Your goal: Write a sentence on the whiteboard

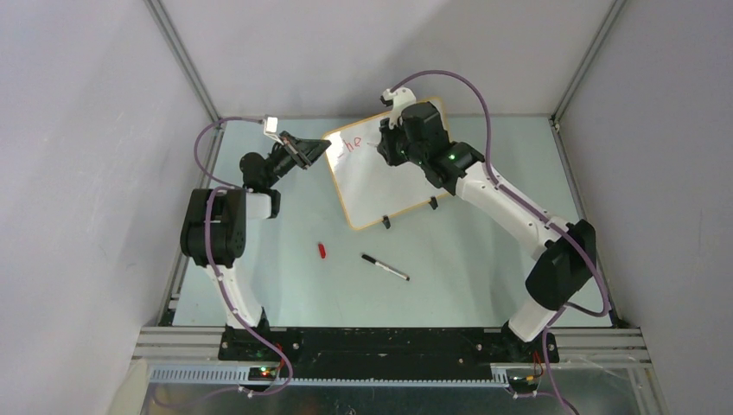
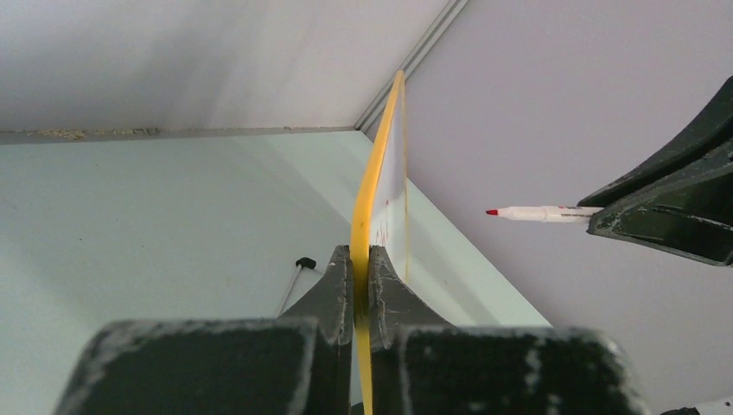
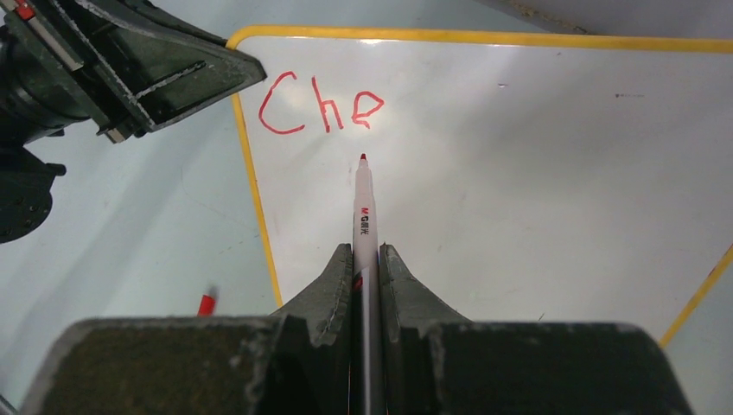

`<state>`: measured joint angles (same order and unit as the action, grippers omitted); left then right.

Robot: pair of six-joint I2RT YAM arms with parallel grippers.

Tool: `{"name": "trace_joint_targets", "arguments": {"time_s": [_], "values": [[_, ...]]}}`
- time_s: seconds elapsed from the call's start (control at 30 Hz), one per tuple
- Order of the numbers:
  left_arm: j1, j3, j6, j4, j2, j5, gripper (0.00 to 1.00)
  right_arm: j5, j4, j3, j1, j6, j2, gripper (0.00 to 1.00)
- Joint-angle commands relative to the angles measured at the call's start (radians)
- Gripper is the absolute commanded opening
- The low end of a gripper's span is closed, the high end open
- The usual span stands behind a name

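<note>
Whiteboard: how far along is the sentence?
Done: "Che" in red by the board corner. In hand: left fingers clamp the board's edge; right fingers hold the marker, tip just off the surface. Left: the rest of the sentence.

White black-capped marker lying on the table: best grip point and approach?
Probably take the thin white black-capped marker mid-barrel, from straight above, pinching across its width. It lies flat and diagonal on the pale green table, nothing touching it.
</note>
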<state>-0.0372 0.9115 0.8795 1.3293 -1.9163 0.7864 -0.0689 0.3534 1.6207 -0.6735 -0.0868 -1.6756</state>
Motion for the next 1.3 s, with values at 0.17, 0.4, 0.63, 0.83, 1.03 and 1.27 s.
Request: {"name": "trace_joint_targets", "arguments": {"time_s": [0.17, 0.4, 0.63, 0.83, 1.03, 1.27], "values": [[-0.020, -0.016, -0.149, -0.040, 0.048, 0.030, 0.00, 0.107, -0.066, -0.021, 0.007, -0.022, 0.083, 0.00], [-0.022, 0.002, -0.122, -0.037, 0.036, 0.021, 0.00, 0.015, -0.088, -0.036, 0.009, 0.022, 0.091, 0.00], [-0.022, -0.005, -0.124, -0.034, 0.043, 0.020, 0.00, 0.014, -0.137, -0.032, 0.008, 0.032, 0.069, 0.00], [-0.022, -0.002, -0.128, -0.037, 0.044, 0.025, 0.00, 0.029, -0.149, -0.017, -0.003, 0.038, 0.042, 0.00], [-0.022, -0.010, -0.134, -0.038, 0.049, 0.026, 0.00, 0.002, -0.063, 0.066, -0.024, 0.051, -0.025, 0.00], [-0.024, -0.014, -0.138, -0.037, 0.055, 0.025, 0.00, -0.016, 0.015, 0.146, -0.017, 0.038, -0.089, 0.00]]}}
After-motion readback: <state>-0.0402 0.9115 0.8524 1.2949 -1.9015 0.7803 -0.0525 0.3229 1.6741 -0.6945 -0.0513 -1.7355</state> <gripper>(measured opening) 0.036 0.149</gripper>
